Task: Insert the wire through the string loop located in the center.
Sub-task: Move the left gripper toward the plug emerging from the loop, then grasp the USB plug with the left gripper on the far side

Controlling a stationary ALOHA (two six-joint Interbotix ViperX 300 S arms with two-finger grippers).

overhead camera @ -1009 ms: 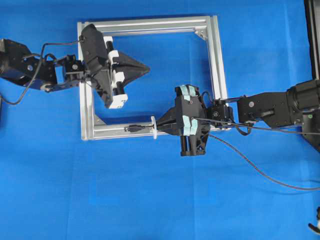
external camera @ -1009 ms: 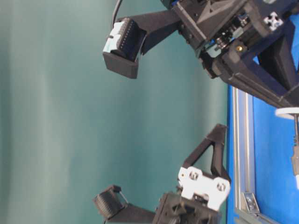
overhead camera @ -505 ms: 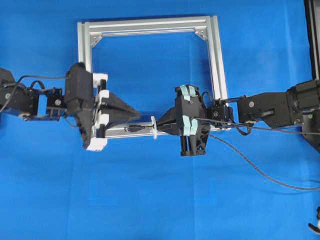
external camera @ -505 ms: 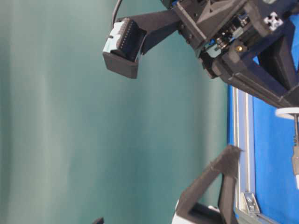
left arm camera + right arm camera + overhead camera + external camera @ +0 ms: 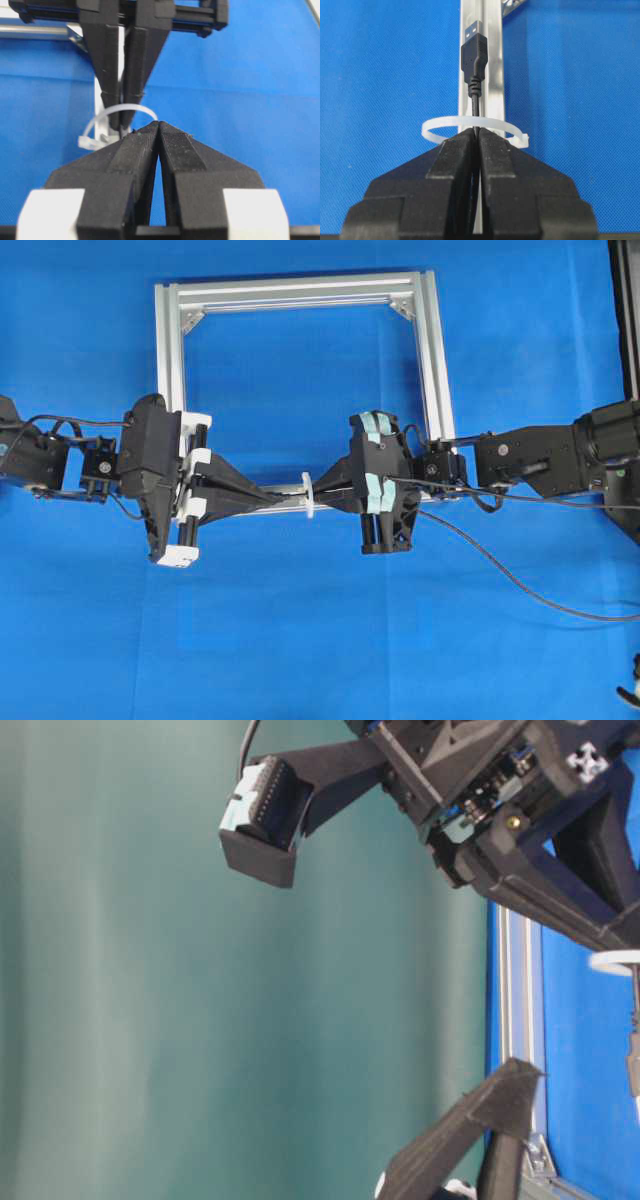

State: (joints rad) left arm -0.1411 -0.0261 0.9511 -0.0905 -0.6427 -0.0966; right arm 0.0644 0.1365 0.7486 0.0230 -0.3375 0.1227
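The wire point(image 5: 474, 55) is a thin black cable with a silver-tipped plug. It runs from my right gripper point(image 5: 477, 132), which is shut on it, through the white string loop point(image 5: 440, 124); the plug lies beyond, over the frame's rail. In the overhead view the right gripper point(image 5: 318, 490) sits just right of the string loop point(image 5: 308, 495). My left gripper point(image 5: 275, 498) points at the loop from the left and covers the plug there. In the left wrist view the left gripper point(image 5: 159, 124) is shut, tips touching, nothing between them, with the string loop point(image 5: 135, 107) just ahead.
The square aluminium frame point(image 5: 300, 288) lies on the blue cloth, and both grippers meet over its lower rail. The wire's slack point(image 5: 500, 565) trails off to the right. Dark equipment stands at the right edge point(image 5: 625, 310).
My left arm has swung down from inside the frame to the lower rail, and its shut fingers now lie over the plug left of the loop. The right arm has not moved.
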